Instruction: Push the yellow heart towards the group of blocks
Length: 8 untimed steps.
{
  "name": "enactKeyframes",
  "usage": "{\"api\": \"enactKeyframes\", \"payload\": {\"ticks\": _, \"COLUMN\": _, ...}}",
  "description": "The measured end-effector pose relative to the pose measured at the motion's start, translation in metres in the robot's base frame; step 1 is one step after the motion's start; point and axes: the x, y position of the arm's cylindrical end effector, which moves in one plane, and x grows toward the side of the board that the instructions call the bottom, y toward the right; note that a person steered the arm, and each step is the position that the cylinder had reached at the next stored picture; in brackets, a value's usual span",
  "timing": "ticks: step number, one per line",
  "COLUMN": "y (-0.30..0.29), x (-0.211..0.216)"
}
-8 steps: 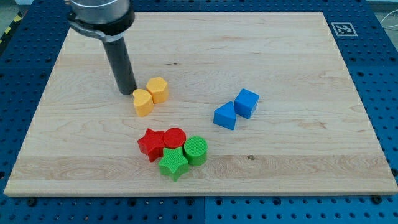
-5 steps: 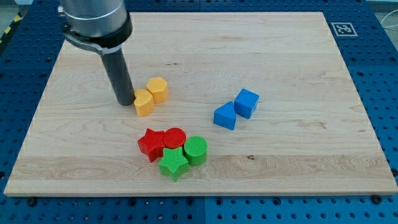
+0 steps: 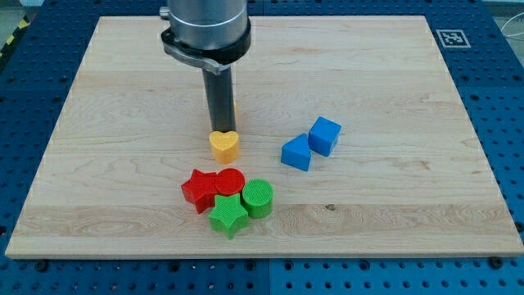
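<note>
The yellow heart [image 3: 223, 145] lies near the board's middle, just above the group: a red star [image 3: 197, 189], a red cylinder [image 3: 230, 181], a green cylinder [image 3: 258, 197] and a green star [image 3: 228, 215]. My tip [image 3: 219, 129] stands right behind the heart, at its top edge, touching or nearly so. A second yellow block is almost fully hidden behind the rod; only a sliver shows [image 3: 235, 108].
A blue triangular block [image 3: 296, 152] and a blue cube [image 3: 324, 135] sit together to the right of the heart. The wooden board [image 3: 393, 188] lies on a blue perforated table, with a marker tag [image 3: 450, 38] at its top right corner.
The rod swung from the heart's left to behind it. The heart has slid right and down, away from the other yellow block and closer to the group.
</note>
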Motion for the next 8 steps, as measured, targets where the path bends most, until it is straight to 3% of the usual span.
{"api": "enactKeyframes", "payload": {"ticks": 3, "y": -0.034, "x": 0.005}}
{"api": "enactKeyframes", "payload": {"ticks": 8, "y": 0.039, "x": 0.013}}
